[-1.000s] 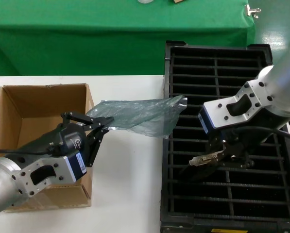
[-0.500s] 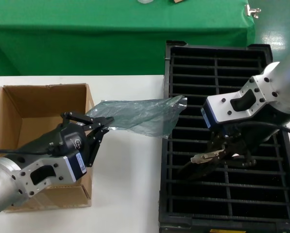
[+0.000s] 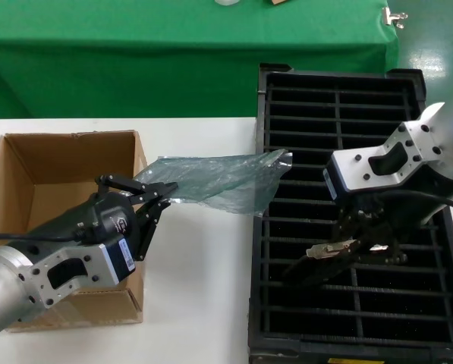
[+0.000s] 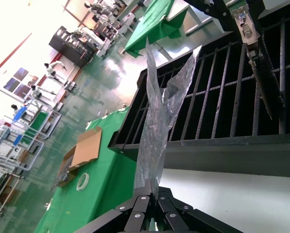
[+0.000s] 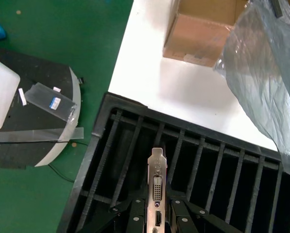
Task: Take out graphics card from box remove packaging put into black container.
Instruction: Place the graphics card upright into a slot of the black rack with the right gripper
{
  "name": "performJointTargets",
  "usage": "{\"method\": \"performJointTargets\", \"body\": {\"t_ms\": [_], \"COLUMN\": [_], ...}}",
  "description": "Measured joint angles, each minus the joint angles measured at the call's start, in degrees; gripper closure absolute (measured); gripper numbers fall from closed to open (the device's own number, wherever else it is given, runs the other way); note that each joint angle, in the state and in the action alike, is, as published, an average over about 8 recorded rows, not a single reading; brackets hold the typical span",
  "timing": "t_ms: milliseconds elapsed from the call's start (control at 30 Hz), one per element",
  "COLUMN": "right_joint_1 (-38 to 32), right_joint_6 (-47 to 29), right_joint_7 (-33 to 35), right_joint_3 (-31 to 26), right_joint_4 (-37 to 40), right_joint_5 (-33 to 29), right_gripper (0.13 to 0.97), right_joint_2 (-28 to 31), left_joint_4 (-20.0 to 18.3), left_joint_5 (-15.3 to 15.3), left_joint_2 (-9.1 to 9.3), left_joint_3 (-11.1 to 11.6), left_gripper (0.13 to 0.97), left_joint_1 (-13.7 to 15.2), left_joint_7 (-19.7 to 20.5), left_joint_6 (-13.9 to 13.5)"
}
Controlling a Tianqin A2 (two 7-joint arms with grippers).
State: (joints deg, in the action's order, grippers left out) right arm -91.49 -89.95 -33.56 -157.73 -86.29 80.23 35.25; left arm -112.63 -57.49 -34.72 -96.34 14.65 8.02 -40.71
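right gripper [image 3: 347, 246] pinches the card [image 5: 157, 187] by its bracket end, edge-down over a slot of the black tray [image 3: 340, 83]; left gripper [image 3: 154, 199] clamps the empty bag [image 3: 218, 180] clear, beside the box [image 3: 29, 163]

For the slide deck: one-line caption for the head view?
Right gripper lowers the graphics card into the black container; left gripper holds the empty packaging.

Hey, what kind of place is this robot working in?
Probably an electronics assembly or packing workshop. Benches draped in green cloth stand in rows on a glossy green floor. On the white table, a slotted black tray takes a graphics card from the right gripper.
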Motion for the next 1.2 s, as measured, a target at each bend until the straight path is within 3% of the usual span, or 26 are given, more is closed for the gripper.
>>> {"method": "performJointTargets", "body": {"t_ms": [1200], "right_joint_1": [1.05], "right_joint_6": [0.00], "right_joint_7": [5.44], "right_joint_3": [0.00], "right_joint_4": [8.74], "right_joint_5": [-3.90], "right_gripper": [0.906], "right_joint_2": [-3.99], "left_joint_4": [0.00], "left_joint_5": [0.00], "left_joint_2": [0.01], "left_joint_3": [0.01], "left_gripper": [0.958], "left_joint_1": [0.00], "left_joint_7": [0.00], "left_joint_6": [-0.01]}}
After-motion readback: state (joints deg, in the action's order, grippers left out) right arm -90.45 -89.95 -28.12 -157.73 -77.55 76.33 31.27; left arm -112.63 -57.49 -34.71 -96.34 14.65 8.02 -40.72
